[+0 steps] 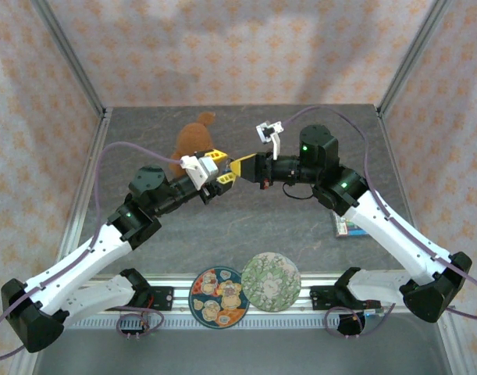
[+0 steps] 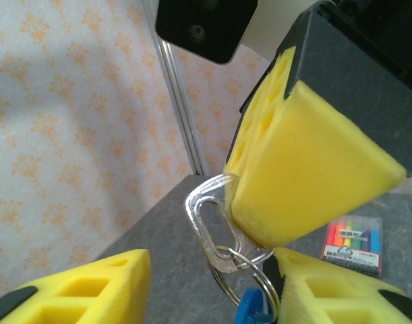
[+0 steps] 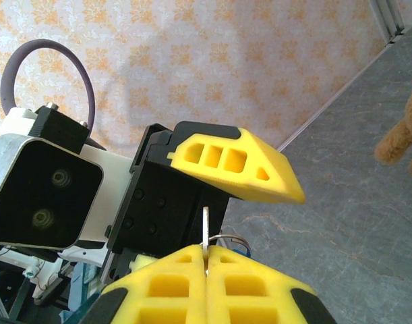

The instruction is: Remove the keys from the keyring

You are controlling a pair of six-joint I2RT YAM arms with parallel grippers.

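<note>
Clear plastic tag clamped by right gripper; metal ring, blue key hung below; left gripper spread apart.

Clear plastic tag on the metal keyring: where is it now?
Centre of the left wrist view: the right gripper pinches the clear plastic tag, with the metal keyring and blue key just below.

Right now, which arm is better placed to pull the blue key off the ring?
Left, probably. The right claw is shut on the clear tag, so it is busy holding. The left claw is open, with the metal ring and blue key between its fingers, ready to close.
</note>
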